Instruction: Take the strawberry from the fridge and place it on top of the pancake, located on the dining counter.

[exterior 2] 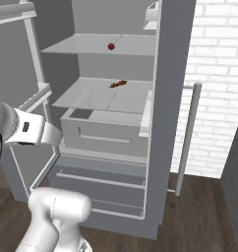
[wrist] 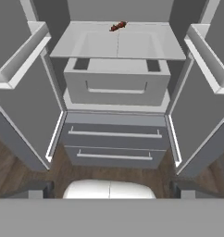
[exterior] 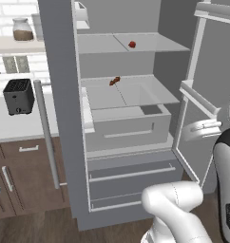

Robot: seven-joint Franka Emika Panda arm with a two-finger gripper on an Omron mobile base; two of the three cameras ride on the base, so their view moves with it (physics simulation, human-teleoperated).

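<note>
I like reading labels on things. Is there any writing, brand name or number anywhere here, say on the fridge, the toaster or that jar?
No readable text anywhere.
fridge: plain grey, no brand or label.
toaster: no markings visible.
jar: no label visible.
robot arm: a faint marking near the picture's edge, too small to read.

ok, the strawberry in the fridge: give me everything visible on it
The strawberry is a tiny, roundish, bright red fruit lying on the pale grey upper shelf of the open fridge, near the shelf's middle seam. Too small to make out leaves or surface detail. It rests on the shelf alone; nothing else touches it. The reddish-brown food item lies one shelf lower, well apart.
</note>
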